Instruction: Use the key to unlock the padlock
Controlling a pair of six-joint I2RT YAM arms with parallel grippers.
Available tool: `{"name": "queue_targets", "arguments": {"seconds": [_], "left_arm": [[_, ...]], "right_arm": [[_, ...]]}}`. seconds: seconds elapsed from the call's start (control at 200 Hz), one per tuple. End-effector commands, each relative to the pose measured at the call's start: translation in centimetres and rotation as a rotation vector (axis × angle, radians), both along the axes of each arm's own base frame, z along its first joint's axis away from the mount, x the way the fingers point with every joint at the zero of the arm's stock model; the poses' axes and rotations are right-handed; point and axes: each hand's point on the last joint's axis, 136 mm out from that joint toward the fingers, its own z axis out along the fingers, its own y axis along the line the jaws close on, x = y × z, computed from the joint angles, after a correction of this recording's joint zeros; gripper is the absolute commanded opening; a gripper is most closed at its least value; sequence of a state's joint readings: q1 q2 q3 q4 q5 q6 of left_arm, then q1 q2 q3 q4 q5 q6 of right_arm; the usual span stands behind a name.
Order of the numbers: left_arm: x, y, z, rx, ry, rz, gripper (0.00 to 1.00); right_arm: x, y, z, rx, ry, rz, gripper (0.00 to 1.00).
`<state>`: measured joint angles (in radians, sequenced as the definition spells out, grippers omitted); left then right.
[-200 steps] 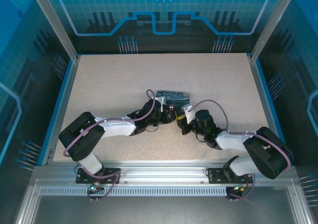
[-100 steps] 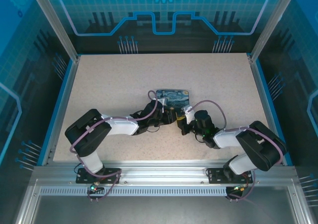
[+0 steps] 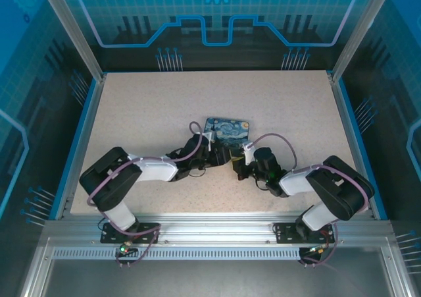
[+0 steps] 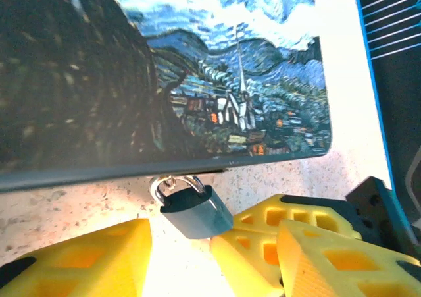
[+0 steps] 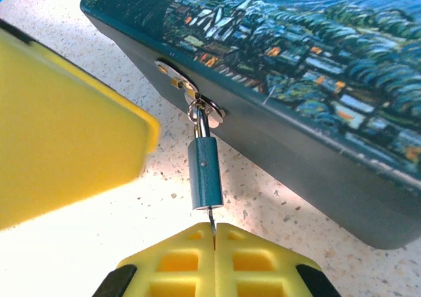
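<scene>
Pointing its long axis at the right gripper (image 5: 214, 244), whose jaws pinch the key (image 5: 210, 219) at its base, the padlock (image 5: 202, 172) lies between the open jaws of the left gripper (image 3: 222, 156).

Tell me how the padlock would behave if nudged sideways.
The padlock is hooked by its thin shackle to the hasp of the painted tin, so it would probably pivot, not slide. Its smooth metal body looks rigid, likely slippery. The key, pinched by the right gripper, may steady it.
</scene>
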<state>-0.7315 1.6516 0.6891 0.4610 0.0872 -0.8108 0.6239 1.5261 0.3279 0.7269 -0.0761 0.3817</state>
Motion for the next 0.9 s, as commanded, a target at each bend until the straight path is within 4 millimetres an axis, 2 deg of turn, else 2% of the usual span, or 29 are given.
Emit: {"name": "queue_targets", "arguments": {"seconds": [0.0,0.11,0.27,0.465,0.72,0.895], "left_arm": [[0.2,1.0,2.5,-0.048,-0.056,0.018,0.56],[0.0,2.0,3.1,-0.077,-0.045,0.050,0.56],[-0.1,3.2,2.7,-0.135,0.007,0.124,0.55],[-0.2,3.3,1.9,-0.161,0.042,0.149,0.49],[-0.3,3.5,0.8,-0.185,0.092,0.189,0.49],[-0.3,4.1,-0.4,-0.186,0.125,0.239,0.49]], "right_arm": [[0.4,1.3,1.6,0.059,0.038,-0.009,0.00],[0.0,1.9,2.0,0.095,0.108,-0.007,0.00],[-0.4,2.7,2.4,0.157,0.221,-0.021,0.00],[-0.7,3.7,3.5,0.263,0.334,-0.054,0.00],[-0.7,4.8,4.7,0.296,0.397,-0.073,0.00],[-1.0,5.1,4.6,0.297,0.422,-0.088,0.00]]}}
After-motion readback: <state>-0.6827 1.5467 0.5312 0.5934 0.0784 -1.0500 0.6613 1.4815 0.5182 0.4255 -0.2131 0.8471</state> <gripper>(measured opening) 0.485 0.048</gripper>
